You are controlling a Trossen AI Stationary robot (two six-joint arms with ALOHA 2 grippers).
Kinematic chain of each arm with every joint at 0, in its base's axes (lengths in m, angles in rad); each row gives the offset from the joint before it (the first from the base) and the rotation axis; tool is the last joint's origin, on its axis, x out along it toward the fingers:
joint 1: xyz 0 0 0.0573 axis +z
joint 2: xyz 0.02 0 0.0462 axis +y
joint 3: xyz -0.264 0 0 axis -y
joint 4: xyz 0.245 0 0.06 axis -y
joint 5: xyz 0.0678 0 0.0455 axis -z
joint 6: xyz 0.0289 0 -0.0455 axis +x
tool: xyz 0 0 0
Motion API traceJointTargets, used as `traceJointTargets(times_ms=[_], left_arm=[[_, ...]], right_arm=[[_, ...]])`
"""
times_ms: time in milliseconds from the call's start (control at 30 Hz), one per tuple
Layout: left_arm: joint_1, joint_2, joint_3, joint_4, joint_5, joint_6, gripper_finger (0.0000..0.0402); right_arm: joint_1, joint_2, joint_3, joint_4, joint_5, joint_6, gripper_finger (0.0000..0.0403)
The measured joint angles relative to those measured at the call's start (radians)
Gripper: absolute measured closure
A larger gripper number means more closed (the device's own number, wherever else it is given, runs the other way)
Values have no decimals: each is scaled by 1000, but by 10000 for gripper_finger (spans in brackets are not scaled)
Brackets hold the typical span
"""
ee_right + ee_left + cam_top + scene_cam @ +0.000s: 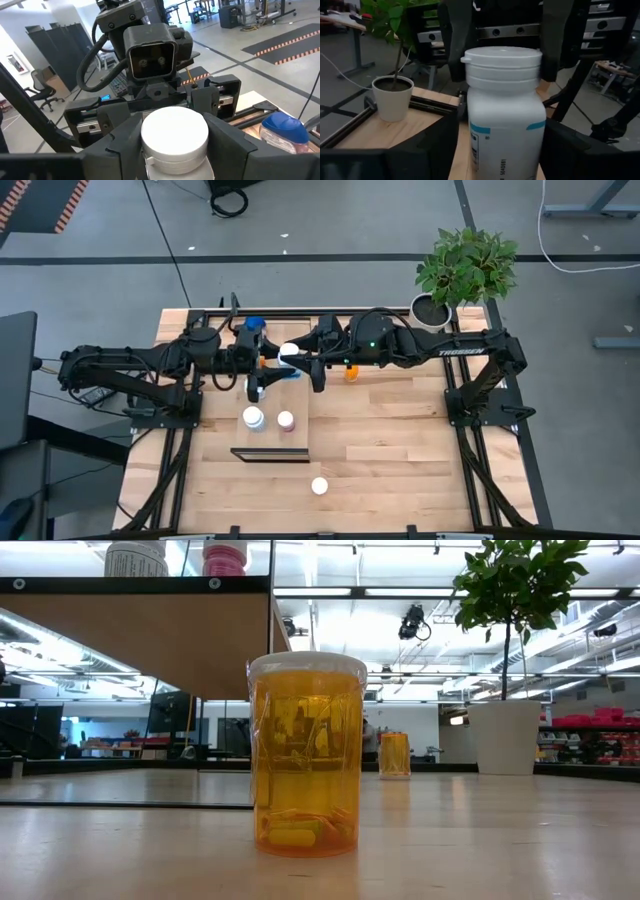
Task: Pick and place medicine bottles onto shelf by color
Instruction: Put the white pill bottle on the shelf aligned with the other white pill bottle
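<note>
Both sets of jaws flank one white bottle (289, 351) above the shelf (300, 420); grip unclear.

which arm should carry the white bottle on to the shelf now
Probably the right. Both grippers meet at the white bottle over the shelf's far end. The right gripper has fingers around its cap from the side; the left gripper flanks its body and looks to be letting go.
</note>
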Motion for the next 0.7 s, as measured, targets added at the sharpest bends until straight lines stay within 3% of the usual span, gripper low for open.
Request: traceJointTargets(times_ms=[400, 700], left_arm=[[32, -68, 0, -101, -2, 11, 131], [116, -213, -2, -213, -14, 24, 133]], right_arm=[[-6, -33, 1, -13, 27, -10, 206], [-3, -50, 2, -107, 73, -71, 206]])
